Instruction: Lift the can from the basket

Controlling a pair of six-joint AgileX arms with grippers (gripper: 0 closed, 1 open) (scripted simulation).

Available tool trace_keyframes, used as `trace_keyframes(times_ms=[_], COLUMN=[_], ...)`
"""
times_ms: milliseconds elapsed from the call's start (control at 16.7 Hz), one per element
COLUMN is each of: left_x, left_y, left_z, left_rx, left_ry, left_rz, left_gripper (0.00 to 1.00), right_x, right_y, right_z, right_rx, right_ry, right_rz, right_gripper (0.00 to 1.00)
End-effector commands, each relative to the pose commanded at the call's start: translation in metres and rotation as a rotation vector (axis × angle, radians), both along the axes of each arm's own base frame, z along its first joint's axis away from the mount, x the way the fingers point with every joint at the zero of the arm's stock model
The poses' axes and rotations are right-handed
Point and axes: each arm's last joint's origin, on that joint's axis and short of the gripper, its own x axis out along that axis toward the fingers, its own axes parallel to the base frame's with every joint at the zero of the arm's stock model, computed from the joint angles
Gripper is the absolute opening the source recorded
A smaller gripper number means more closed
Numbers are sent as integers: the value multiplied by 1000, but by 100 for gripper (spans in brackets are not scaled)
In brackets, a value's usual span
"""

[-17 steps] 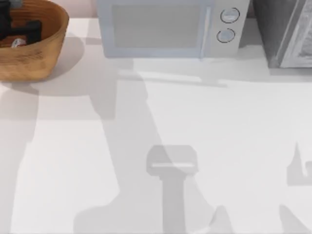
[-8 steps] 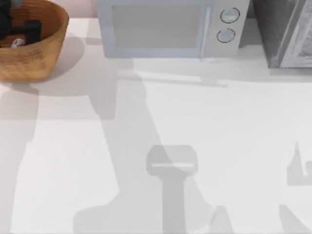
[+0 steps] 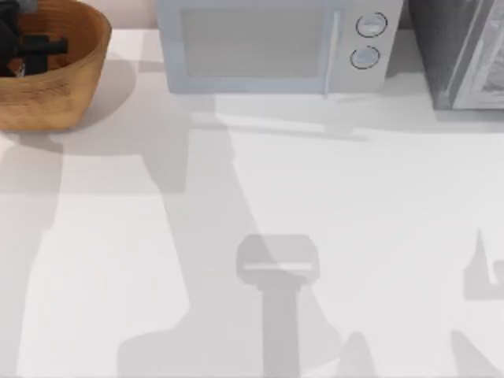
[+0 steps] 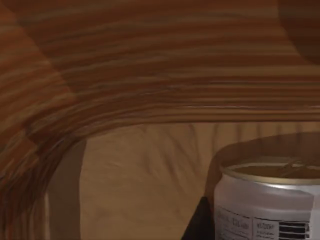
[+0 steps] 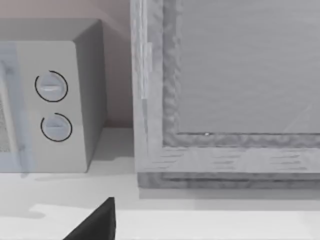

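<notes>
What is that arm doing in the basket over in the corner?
The left gripper is reaching down inside the basket at the table's far left, going after a can that stands upright on the basket's floor. In the left wrist view the can sits right in front of the gripper and does not look lifted yet. A microwave stands beside the basket, along the back edge.

Can (image 4: pixel 270 200) inside basket (image 3: pixel 71 87), table's left
</notes>
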Motion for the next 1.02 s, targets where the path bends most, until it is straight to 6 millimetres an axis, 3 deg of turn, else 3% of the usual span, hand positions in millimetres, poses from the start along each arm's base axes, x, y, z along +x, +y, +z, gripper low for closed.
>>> trace_keyframes(times_ms=[120, 180, 600, 660, 840, 1020], left_x=[0, 0, 0, 0, -1, -7], left_y=[0, 0, 0, 2, 2, -1], left_z=[0, 0, 0, 19, 29, 67], left_rx=[0, 0, 0, 9, 17, 42], left_ry=[0, 0, 0, -41, -78, -211], left_rz=[0, 0, 0, 2, 0, -4], left_gripper=[2, 0, 0, 0, 0, 0], right_x=[0, 0, 0, 0, 0, 0], right_y=[0, 0, 0, 0, 0, 0], right_z=[0, 0, 0, 0, 0, 0], right_rx=[0, 0, 0, 0, 0, 0], right_ry=[0, 0, 0, 0, 0, 0], right_rz=[0, 0, 0, 0, 0, 0], right_gripper=[100, 100, 100, 100, 100, 100])
